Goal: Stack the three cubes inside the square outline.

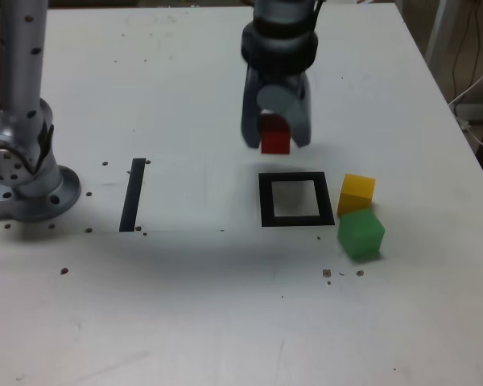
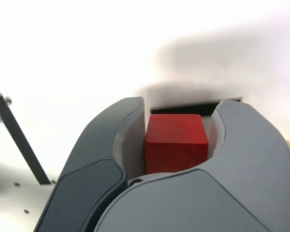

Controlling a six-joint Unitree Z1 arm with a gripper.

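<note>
Exterior view: gripper (image 1: 275, 138) is clamped on the red cube (image 1: 274, 135), held above the table just behind the square outline (image 1: 295, 199). Yellow cube (image 1: 357, 193) and green cube (image 1: 361, 233) wait beside the outline. Step in hand: first placement. Next, centre over the frame, lower, release

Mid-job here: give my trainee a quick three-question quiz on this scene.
1. True or false: the gripper holds the red cube.
2. Which cubes sit on the table? A) yellow and green B) red and green
3. What lies inside the square outline now?

Key: 1 true. 2 A: the yellow cube and green cube rest at the outline's right in the exterior view. 3 nothing.
</note>
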